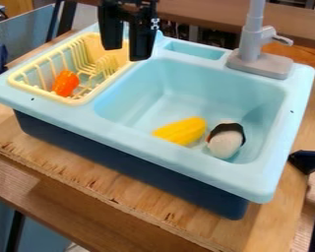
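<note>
Gripper (126, 53) is held empty, fingers spread apart, above rear right edge of yellow dish rack (44, 93). Orange toy vegetable (65, 83) is held inside rack. If gripper is lowered there, rim could be struck and rack shifted. In sink basin (212, 93), yellow toy (181, 131) lies near white-and-black toy (224, 142); by careless contact, neighbour could be rolled.

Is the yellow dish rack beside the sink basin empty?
Not empty: an orange object lies inside the yellow dish rack, visible over its front rim.
</note>
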Robot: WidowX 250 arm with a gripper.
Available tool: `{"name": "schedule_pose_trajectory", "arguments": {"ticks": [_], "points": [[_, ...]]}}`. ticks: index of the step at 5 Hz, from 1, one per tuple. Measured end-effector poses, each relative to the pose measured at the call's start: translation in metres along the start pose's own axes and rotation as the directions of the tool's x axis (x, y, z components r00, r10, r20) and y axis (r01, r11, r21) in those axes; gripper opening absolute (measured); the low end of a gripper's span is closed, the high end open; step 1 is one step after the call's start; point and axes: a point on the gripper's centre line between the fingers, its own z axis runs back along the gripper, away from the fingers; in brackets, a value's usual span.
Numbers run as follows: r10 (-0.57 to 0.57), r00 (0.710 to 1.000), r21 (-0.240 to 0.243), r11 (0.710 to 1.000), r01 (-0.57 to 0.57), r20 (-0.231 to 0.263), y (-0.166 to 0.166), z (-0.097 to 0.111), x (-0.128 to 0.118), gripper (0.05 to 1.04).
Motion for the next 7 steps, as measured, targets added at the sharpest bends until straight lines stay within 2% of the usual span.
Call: {"name": "schedule_pose_trajectory", "arguments": {"ticks": [1,2,4,5,6,7], "points": [[0.009,1.0,-0.014,1.0,-0.009,-0.029,0.001,-0.01,0.001,1.001],[0.005,1.0,0.015,1.0,-0.005,-0.022,-0.017,-0.021,0.015,1.001],[-0.056,0.998,0.085,0.995,0.055,0.014,-0.072,-0.031,0.047,1.001],[-0.048,0.997,0.098,0.994,0.042,0.059,-0.096,-0.036,0.062,1.001],[0.035,0.991,0.043,0.998,-0.041,0.129,-0.11,-0.057,0.071,1.001],[0.08,0.985,0.027,0.996,-0.085,0.155,-0.111,-0.066,0.074,1.001]]}}
